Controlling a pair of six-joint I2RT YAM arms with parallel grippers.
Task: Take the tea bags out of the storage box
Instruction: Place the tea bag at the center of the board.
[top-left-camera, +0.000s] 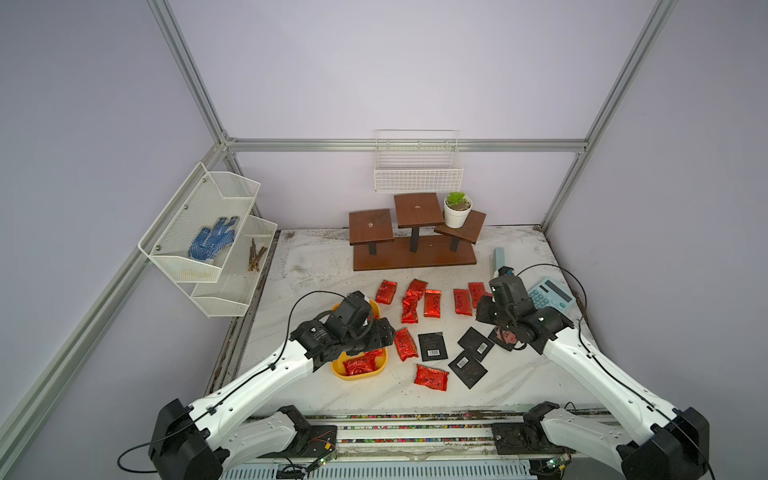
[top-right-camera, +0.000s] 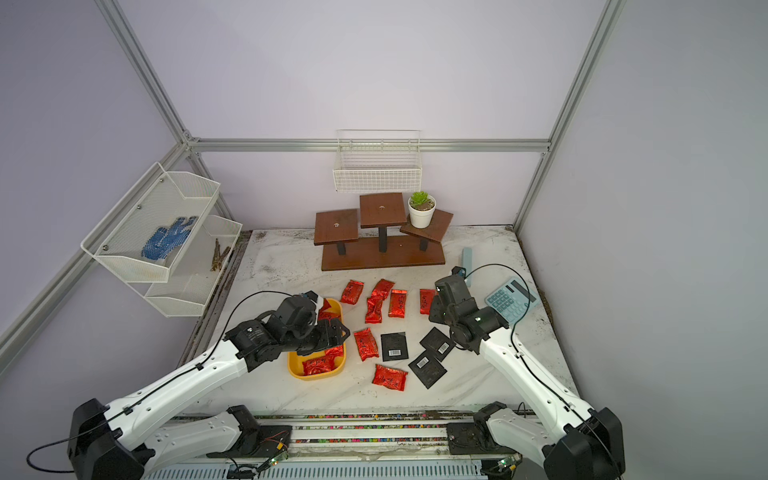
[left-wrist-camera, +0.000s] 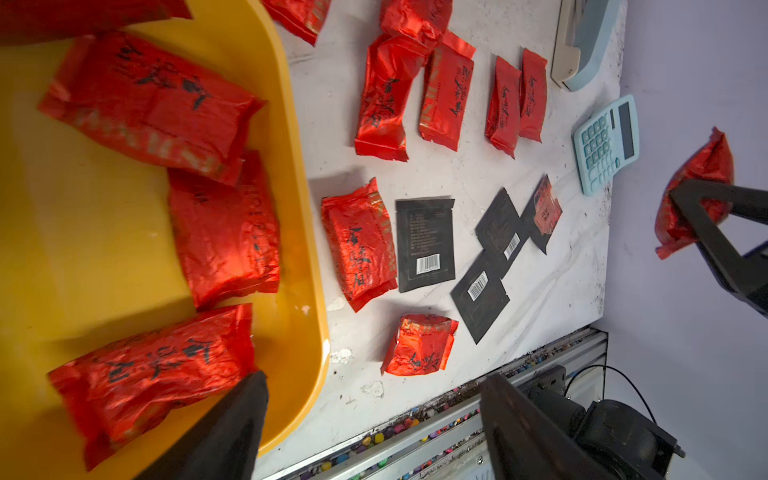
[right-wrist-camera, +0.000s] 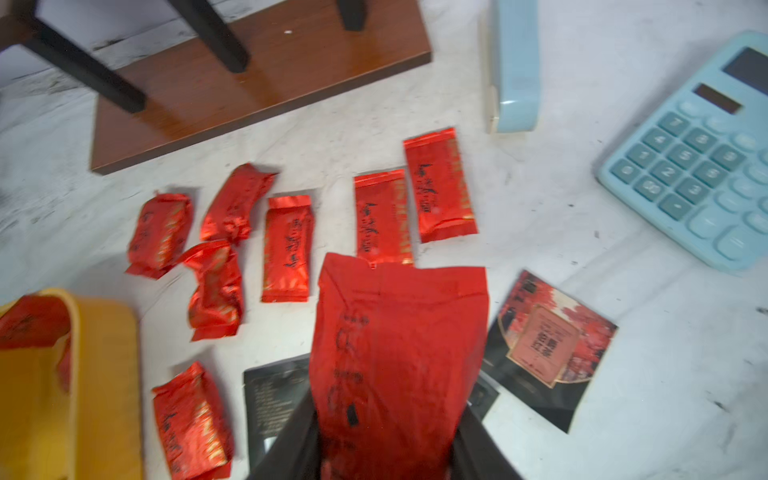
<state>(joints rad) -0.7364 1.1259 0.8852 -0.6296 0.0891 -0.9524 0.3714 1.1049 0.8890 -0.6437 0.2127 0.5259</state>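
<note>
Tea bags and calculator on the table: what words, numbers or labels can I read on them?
Nothing reads clearly enough to quote.
On the red foil sachets: black brush characters and gold edge lettering, too blurred to read.
On the black barcode sachets: barcode digits and fine white print, too small.
On the picture-faced black sachet: a boxed label, blurred.
On the calculator: key digits, too blurred to be sure.

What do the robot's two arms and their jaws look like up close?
The left arm and right arm match: smooth white shells on the long links, chunky black housings at joints and bases. A thin black cable is clipped along each, looping free near the wrist. The jaws are matte black, tapering to wedges.
</note>
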